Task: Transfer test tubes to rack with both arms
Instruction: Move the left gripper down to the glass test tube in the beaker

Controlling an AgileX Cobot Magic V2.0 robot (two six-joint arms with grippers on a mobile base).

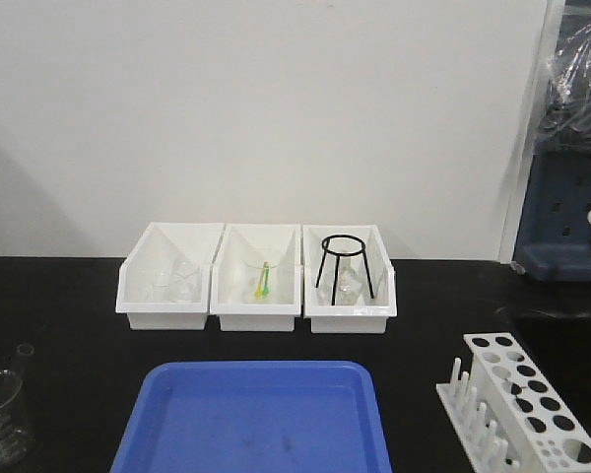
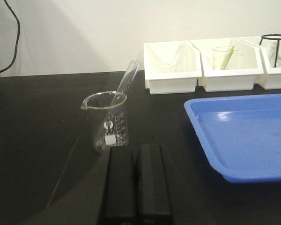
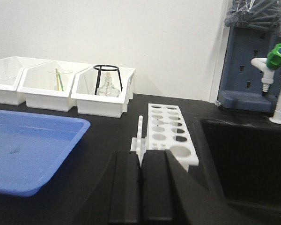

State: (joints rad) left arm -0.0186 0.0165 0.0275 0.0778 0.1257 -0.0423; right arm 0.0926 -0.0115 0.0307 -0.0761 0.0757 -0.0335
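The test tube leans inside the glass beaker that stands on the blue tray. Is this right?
Not quite. The test tube does lean inside the glass beaker, but this one stands on the black table, to the left of the blue tray and apart from it, not on it. The left wrist view shows this.

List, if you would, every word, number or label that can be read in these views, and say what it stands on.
No text can be read in any view.
On the beaker: white scale marks, a round emblem and a white square patch, all too blurred to read.
On the white bins, the blue tray and the rack: no print visible.
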